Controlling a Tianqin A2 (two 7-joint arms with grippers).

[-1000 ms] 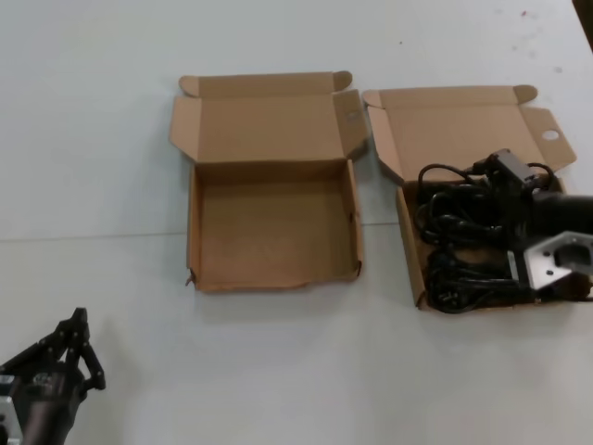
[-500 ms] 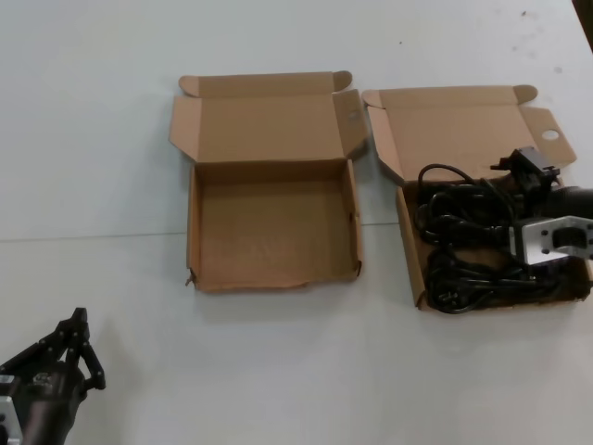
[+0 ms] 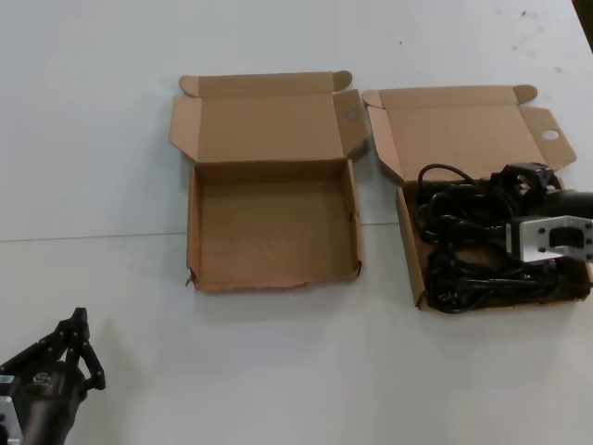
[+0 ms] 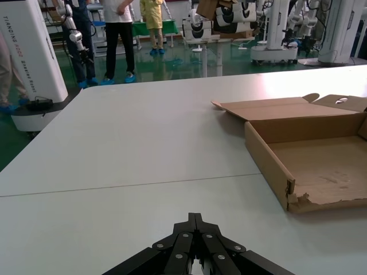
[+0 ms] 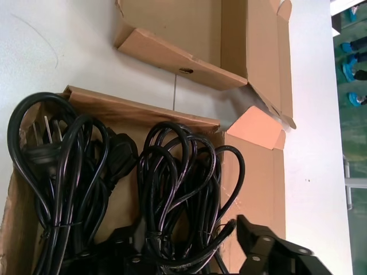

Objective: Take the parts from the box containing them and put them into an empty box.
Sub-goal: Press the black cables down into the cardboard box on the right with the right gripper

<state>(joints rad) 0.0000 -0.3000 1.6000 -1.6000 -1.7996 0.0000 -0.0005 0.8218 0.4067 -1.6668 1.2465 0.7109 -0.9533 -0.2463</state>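
The table (image 3: 93,139) carries two open boxes side by side. The empty box (image 3: 273,227) has nothing in it yet; the full box (image 3: 408,250) on its right holds all the cables (image 3: 459,246). The right gripper (image 3: 528,176) is low over the cables in the full box (I cannot tell its jaws), so no cable is lifted. The left gripper (image 3: 74,338) waits closed, holding nothing. No writing on the boxes is readable.

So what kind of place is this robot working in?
Probably a robot lab or factory test hall: beyond the white table stand other robot rigs on a green floor, with people standing about in blue shoe covers.
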